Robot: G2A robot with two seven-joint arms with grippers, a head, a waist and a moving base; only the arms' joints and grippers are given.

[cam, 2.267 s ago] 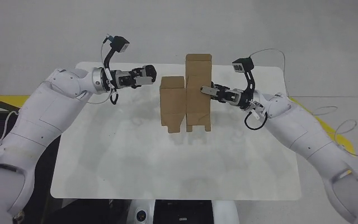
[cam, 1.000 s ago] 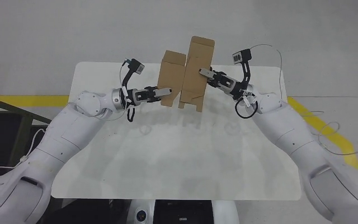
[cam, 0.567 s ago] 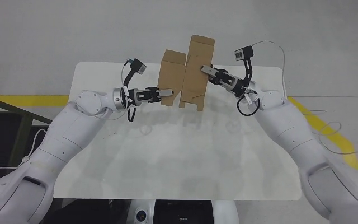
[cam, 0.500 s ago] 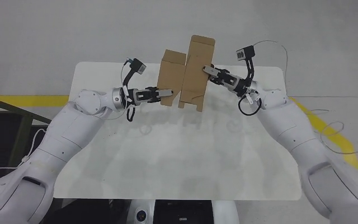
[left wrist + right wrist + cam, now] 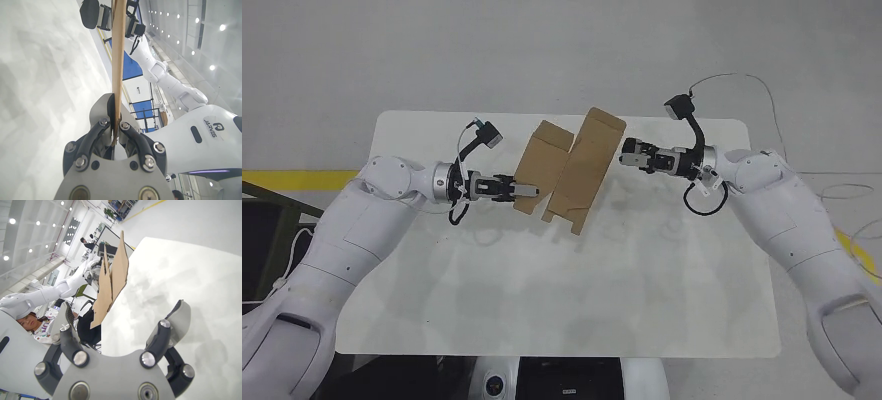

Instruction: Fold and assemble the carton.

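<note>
Brown flat cardboard carton [image 5: 567, 178], tilted above white table [image 5: 542, 300] | left tool [image 5: 530, 189] clamps its near edge | right tool [image 5: 625, 156] wide, empty, beside opposite edge

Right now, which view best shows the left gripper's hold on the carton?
Left wrist view: the left gripper clamps the edge of the carton, close up. Top view shows that small; right wrist view, the carton, grip hidden.
</note>
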